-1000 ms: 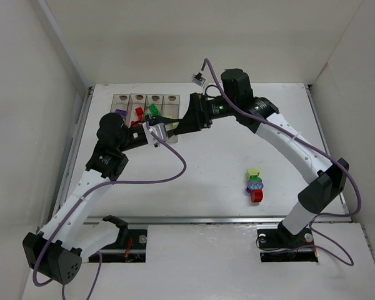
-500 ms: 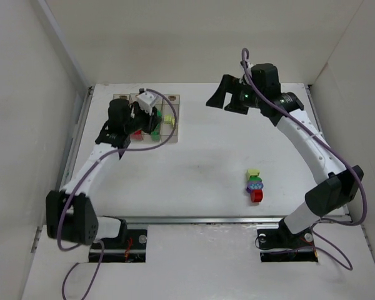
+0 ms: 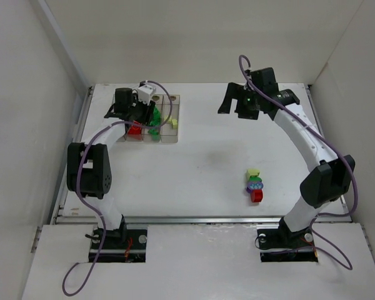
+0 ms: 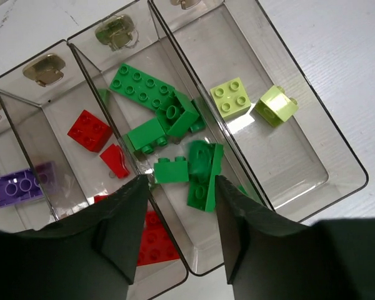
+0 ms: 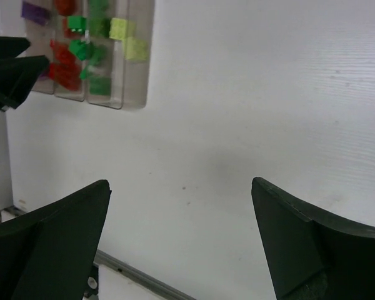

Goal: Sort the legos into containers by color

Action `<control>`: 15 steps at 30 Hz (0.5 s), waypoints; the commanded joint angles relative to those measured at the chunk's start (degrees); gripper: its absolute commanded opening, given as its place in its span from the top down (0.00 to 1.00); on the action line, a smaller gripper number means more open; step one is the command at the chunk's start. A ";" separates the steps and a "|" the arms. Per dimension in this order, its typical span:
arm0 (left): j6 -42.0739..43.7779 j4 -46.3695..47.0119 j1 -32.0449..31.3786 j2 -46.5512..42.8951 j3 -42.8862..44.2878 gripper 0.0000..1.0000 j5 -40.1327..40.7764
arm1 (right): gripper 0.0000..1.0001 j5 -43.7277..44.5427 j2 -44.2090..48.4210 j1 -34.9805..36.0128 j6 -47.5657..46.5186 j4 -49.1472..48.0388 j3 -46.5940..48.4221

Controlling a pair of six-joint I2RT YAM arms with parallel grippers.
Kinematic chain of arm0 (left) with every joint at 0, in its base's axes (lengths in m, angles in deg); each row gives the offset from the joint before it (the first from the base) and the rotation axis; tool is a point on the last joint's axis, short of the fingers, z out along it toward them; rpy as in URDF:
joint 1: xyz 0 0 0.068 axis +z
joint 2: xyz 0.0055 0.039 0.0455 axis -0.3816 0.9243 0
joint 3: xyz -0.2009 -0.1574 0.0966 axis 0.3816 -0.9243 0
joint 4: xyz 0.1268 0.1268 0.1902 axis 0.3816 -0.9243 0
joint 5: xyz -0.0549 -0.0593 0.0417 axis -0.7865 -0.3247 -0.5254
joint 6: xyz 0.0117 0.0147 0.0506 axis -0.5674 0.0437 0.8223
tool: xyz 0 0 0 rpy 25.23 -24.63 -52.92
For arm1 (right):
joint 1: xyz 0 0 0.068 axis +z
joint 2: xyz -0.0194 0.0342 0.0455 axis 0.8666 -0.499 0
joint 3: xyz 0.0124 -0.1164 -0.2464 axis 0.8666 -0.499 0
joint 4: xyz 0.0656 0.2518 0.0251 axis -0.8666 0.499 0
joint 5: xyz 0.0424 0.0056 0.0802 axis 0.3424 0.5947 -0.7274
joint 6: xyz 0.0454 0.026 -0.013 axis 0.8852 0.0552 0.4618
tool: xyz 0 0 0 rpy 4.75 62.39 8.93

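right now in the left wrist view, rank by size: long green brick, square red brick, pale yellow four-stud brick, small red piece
1. long green brick
2. square red brick and pale yellow four-stud brick: they look about alike, so not ranked
3. small red piece

The middle of the bench lies bare and open. At the back left, the left arm and the left claw hang over the bins, blocking the way in from above. A small clump of bricks sits right of centre. Walls close three sides.
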 commanded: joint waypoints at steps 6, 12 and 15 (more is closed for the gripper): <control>0.96 -0.04 0.96 -0.05 1.97 0.47 -1.20 | 0.00 11.34 0.95 -1.93 -2.40 8.73 -1.60; 7.53 -1.45 0.10 -10.49 -0.74 0.47 -3.48 | 0.00 14.78 2.36 -1.93 -0.47 16.64 -10.29; 12.28 -1.45 -2.71 -18.14 -5.57 0.45 -2.43 | 0.00 17.58 2.36 -0.35 1.72 17.35 -17.33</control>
